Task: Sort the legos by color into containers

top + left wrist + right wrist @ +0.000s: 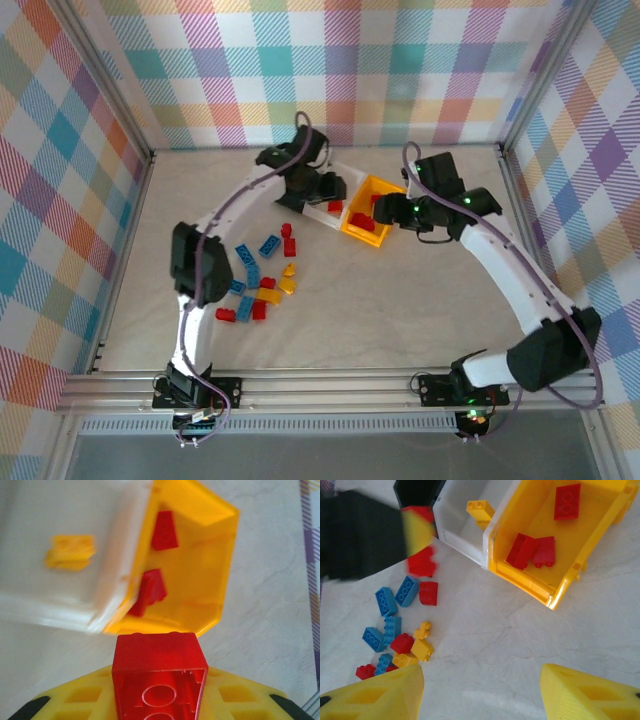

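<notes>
My left gripper (160, 700) is shut on a red lego (157, 652), held up close to the joined containers. The blurred left gripper (367, 535) also appears in the right wrist view, with the red lego (422, 562) at its tip. The yellow-orange bin (540, 587) holds three red legos (530, 550). One yellow lego (480, 510) lies in the white bin (462, 542). The black bin (417, 491) is at the row's far end. My right gripper (480, 695) hangs open over bare table near the yellow-orange bin (350, 232). Loose legos (262, 282) lie in a pile.
The pile of blue, red and yellow legos (395, 635) sits on the table left of the bins. Checked walls enclose the table on three sides, with a metal rail (320, 385) along the near edge. Bare tabletop (420, 310) lies right of the pile.
</notes>
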Tool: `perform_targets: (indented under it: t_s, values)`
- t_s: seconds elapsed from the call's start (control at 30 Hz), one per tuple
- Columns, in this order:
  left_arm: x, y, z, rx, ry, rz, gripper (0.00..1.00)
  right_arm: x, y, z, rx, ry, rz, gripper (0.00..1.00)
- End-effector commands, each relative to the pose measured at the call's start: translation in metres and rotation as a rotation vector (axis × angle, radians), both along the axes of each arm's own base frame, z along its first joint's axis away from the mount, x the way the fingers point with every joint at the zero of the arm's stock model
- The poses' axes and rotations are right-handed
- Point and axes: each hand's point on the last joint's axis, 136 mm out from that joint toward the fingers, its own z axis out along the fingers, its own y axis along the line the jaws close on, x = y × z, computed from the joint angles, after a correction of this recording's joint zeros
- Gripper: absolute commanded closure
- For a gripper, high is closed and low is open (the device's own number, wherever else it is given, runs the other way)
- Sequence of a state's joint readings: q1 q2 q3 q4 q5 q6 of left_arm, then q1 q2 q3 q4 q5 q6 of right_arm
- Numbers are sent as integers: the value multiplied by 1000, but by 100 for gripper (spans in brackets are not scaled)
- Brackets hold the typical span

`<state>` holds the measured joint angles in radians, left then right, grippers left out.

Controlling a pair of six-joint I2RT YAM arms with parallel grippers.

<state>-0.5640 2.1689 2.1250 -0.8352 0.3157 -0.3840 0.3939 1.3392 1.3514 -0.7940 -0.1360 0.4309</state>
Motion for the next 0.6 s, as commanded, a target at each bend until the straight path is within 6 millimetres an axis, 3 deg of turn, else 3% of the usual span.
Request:
perform_targets:
  t_s: [0.0, 0.23, 0.47, 0.57]
  values:
    - [1, -38, -11, -48, 45, -35, 65, -17, -8, -4, 5, 23, -21, 37]
    - [23, -90, -44, -111, 37, -39, 65, -49, -23, -6, 18, 22, -49, 37]
    - [40, -104, -76, -117, 30, -17, 63, -71, -34, -4, 21, 29, -71, 37]
    - [43, -109, -75, -136, 30, -5, 50, -78, -39, -3, 8, 26, -77, 37]
